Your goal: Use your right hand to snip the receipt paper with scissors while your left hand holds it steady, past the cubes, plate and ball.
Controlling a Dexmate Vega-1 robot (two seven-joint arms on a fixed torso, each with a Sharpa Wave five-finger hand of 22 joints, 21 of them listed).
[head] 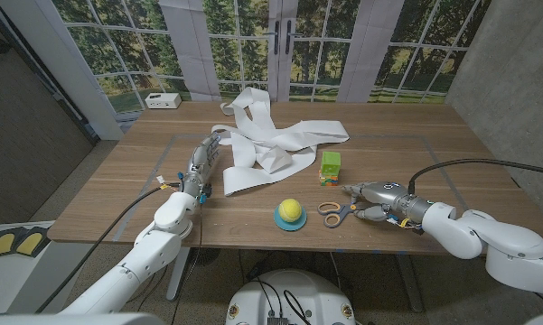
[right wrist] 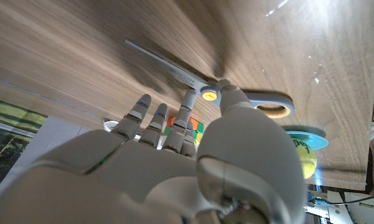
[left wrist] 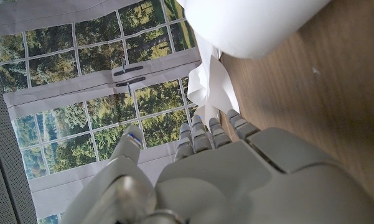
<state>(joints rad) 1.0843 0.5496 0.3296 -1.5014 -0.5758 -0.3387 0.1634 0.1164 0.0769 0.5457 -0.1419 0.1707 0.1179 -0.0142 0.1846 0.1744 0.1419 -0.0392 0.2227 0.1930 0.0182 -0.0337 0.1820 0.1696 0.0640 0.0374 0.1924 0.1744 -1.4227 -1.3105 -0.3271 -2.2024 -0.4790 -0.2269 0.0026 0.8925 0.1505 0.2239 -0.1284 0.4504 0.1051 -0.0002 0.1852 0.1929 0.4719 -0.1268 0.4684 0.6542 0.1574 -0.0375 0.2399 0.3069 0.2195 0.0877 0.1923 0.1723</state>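
Note:
The white receipt paper (head: 276,143) lies crumpled in long strips across the table's far middle, and a fold of the receipt paper (left wrist: 213,87) is just beyond my left fingertips. My left hand (head: 206,162) stretches along the table, fingers straight, at the paper's left edge with nothing gripped. The scissors (head: 331,212) lie flat near the front edge, handles orange and grey. My right hand (head: 370,200) is just right of them, fingers spread. Its thumb tip touches the scissors (right wrist: 206,93) at the pivot. A yellow ball (head: 292,210) sits on a small blue plate (head: 292,225). Stacked coloured cubes (head: 331,167) stand behind the scissors.
A white box (head: 163,101) sits at the table's far left corner. The ball (right wrist: 303,160), plate (right wrist: 308,138) and cubes (right wrist: 196,132) stand between my right hand and the paper. Bare wood (head: 434,162) stretches to the right of the cubes.

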